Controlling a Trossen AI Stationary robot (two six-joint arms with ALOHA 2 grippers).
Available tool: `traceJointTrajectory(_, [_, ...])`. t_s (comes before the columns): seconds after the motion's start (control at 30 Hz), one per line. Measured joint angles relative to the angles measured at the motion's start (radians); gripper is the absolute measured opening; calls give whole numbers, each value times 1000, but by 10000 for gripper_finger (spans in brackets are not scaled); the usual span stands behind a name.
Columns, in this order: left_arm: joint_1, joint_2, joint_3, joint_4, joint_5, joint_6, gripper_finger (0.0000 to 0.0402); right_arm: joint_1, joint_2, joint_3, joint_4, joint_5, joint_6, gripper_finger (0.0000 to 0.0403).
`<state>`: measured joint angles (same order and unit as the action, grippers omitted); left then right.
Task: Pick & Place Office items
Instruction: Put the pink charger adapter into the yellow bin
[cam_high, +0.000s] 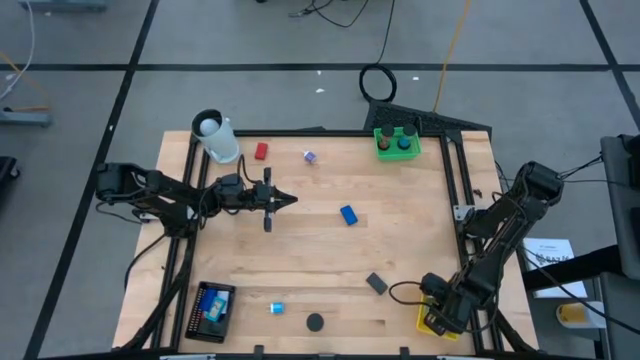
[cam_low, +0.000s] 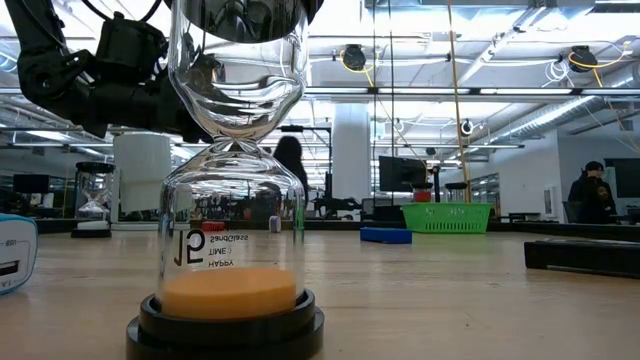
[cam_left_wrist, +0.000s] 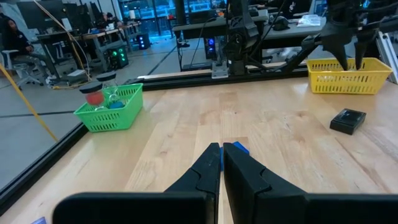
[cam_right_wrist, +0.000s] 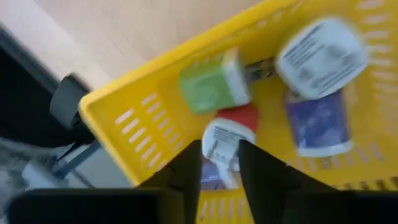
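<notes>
High view: left gripper (cam_high: 290, 200) pinched together, empty, mid-table, right gripper (cam_high: 437, 318) over yellow tray (cam_high: 428, 322), blue block (cam_high: 348, 214) loose mid-table; left wrist: dark block (cam_left_wrist: 347, 120) near tray; right wrist: fingers (cam_right_wrist: 186, 169) slightly apart around white-red piece (cam_right_wrist: 225, 142) in tray, grip unclear.

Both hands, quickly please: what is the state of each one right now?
Left hand: closed, holding nothing, above the table.
Right hand: open over the yellow tray; a small white item lies between its fingers, not gripped.

Beneath my matt black claw (cam_right_wrist: 219, 163) sits a perforated glossy yellow plastic tray (cam_right_wrist: 127, 134) on the pale smooth wood counter (cam_high: 330, 255).
</notes>
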<state>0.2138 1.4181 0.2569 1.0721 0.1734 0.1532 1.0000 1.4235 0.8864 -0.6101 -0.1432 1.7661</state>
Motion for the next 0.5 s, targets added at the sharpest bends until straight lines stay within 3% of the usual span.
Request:
traceJointTrajectory(0.23, [0,0,0,0,0,0,26,0,-3,0,9,-44,-24,9])
traceJointTrajectory(0.5, [0,0,0,-2,0,0,26,0,-14,0,65,-45,-1,3])
